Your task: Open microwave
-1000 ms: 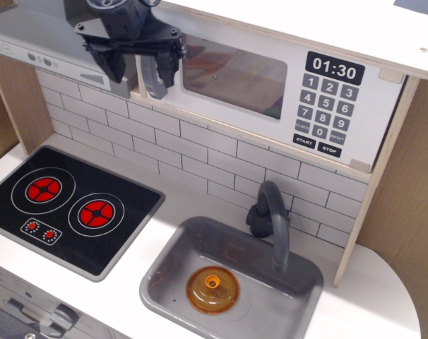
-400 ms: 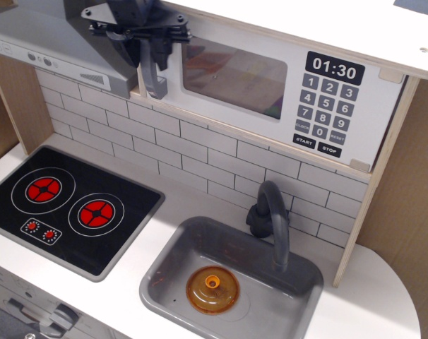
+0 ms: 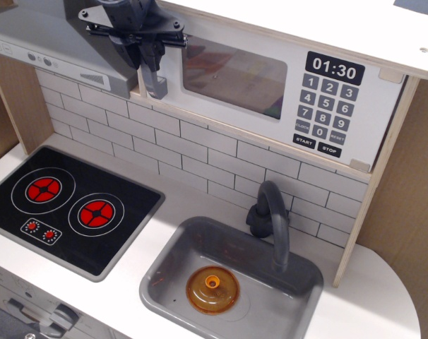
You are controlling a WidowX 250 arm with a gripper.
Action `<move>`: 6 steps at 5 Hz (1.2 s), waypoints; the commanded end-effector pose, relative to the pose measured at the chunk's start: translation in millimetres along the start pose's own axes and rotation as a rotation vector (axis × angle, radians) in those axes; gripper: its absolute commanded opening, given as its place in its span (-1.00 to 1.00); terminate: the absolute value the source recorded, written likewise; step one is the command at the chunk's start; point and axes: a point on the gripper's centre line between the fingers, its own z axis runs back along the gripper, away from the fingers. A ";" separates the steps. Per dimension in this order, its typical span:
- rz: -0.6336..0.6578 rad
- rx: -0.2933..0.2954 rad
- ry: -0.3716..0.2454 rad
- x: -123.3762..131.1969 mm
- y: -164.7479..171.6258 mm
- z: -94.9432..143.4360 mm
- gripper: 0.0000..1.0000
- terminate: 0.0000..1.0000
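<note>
A toy microwave [image 3: 270, 85] sits directly right of the black gripper [image 3: 145, 53], its white door shut. To the gripper's far right, a black display reads "01:30" above a keypad [image 3: 328, 109] with digits 1 to 9 and 0, and keys marked "START" and "STOP"; two smaller keys are too blurred to read. The gripper's fingers are drawn close together around the top of the grey vertical handle [image 3: 155, 81], though actual contact cannot be made out. The arm above is cut off by the frame's top edge. Left of the gripper is a grey range hood [image 3: 51, 53]. Below lie a two-burner hob [image 3: 66, 205] and a grey sink [image 3: 232, 275] holding an orange lid [image 3: 212, 288], beside a grey faucet [image 3: 270, 219].
</note>
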 end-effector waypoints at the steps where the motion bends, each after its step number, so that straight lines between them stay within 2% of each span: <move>1: -0.078 -0.033 0.056 -35.4 0.5 33.1 -1.00 -1.00; 2: -0.161 -0.060 0.140 -69.0 -4.8 52.8 1.00 -1.00; 3: -0.227 -0.157 0.239 -104.8 -0.5 76.7 1.00 -1.00; 4: -0.241 -0.178 0.304 -115.9 18.9 86.8 1.00 -1.00; 5: -0.178 -0.150 0.338 -106.7 45.3 86.5 1.00 -1.00; 6: -0.013 -0.072 0.304 -76.5 82.5 78.2 1.00 -1.00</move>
